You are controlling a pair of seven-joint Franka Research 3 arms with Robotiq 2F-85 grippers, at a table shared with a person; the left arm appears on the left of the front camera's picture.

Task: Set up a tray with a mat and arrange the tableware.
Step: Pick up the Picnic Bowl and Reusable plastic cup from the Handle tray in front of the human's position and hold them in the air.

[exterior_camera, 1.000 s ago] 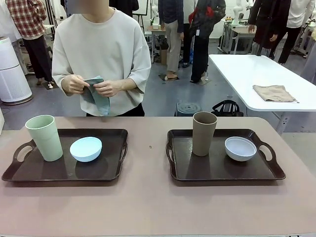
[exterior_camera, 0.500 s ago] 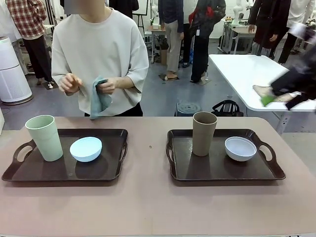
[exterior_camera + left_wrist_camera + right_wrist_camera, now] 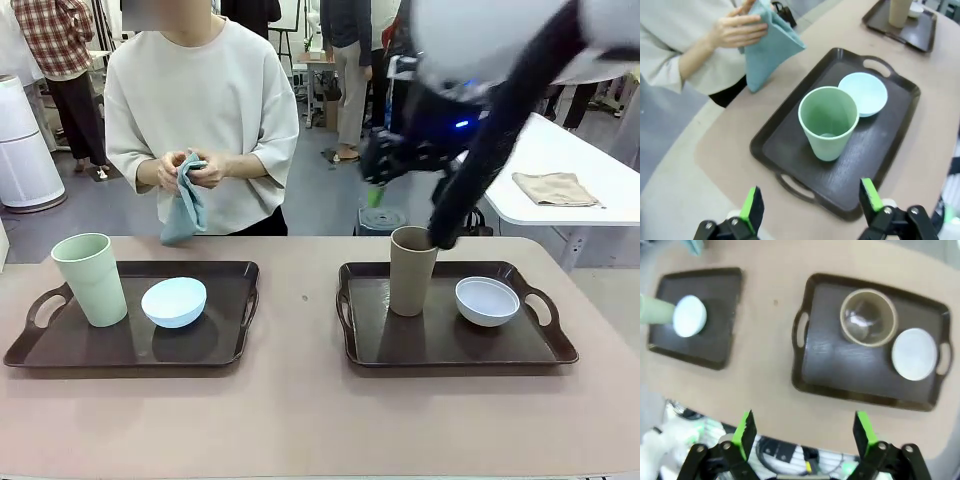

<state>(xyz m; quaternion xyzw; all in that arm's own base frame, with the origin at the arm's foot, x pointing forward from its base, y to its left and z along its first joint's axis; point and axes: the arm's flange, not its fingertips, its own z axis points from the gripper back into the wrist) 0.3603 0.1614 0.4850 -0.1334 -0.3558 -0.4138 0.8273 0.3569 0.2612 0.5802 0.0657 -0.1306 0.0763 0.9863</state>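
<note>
Front view: two dark brown handled plastic trays lay well apart on the pinkish worktop (image 3: 300,410). The left tray (image 3: 130,355) carried the tall pale green tumbler (image 3: 90,280) and the light blue round bowl (image 3: 174,301); the right tray (image 3: 440,345) held the tall brown tumbler (image 3: 413,270) and the whitish round bowl (image 3: 487,301). A person at the far side gripped a teal cloth (image 3: 185,210), likely the mat; neither tray had one, so the setup looked barely begun. Left wrist view: the left hand (image 3: 811,200) hung released and empty short of the left tray. Right wrist view: the right hand (image 3: 804,432), likewise spread and empty, hung high over the worktop, just short of the right tray
</note>
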